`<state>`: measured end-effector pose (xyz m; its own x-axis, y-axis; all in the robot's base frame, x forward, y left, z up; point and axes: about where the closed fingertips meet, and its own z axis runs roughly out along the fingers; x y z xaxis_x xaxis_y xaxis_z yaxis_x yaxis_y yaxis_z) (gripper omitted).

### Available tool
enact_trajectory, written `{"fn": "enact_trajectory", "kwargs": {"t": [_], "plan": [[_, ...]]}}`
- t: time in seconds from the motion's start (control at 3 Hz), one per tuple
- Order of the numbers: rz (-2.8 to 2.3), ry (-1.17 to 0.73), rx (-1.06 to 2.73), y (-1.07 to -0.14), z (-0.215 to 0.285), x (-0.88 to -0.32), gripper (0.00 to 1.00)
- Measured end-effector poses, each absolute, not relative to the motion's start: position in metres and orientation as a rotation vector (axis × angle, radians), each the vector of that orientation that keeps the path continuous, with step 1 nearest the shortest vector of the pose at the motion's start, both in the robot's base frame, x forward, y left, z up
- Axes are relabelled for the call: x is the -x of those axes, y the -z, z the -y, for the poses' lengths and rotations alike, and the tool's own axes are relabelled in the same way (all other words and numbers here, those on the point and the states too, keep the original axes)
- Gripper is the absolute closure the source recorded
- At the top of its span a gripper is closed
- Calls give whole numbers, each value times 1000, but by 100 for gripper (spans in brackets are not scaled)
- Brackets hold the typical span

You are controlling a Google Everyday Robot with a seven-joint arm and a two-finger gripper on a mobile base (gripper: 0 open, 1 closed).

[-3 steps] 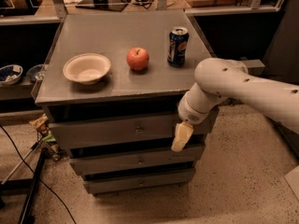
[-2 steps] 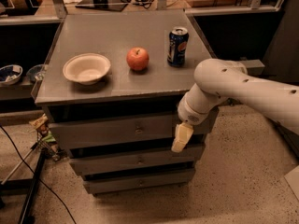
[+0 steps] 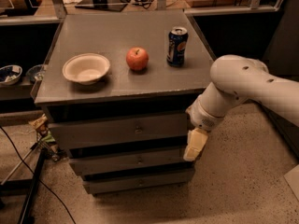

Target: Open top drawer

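The top drawer (image 3: 117, 130) is the wide grey front just under the cabinet top, shut flush, with a small round metal knob (image 3: 138, 130) at its centre. Two shorter grey drawers (image 3: 126, 161) sit below it. My gripper (image 3: 194, 145) hangs from the white arm at the cabinet's right front corner. It is level with the gap under the top drawer and well to the right of the knob, not touching it. Only one cream-coloured finger (image 3: 195, 143) shows, pointing down.
On the cabinet top (image 3: 117, 31) stand a cream bowl (image 3: 86, 68), a red apple (image 3: 137, 59) and a blue soda can (image 3: 177, 46). A cable and a black stand (image 3: 28, 190) lie on the floor at left. Bowls (image 3: 9, 73) sit on a shelf at far left.
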<state>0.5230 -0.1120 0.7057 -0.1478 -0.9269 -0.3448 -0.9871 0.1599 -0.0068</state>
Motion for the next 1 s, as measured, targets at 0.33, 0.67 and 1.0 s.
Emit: {"fn": "enact_trajectory", "kwargs": {"t": [0.33,0.67,1.0], "plan": [[-2190,-319,1800,-730,120,-503,0],[-2173,-300,1809,-726,117,-510,0],[-2164,-255,1813,-717,108,-529,0]]}}
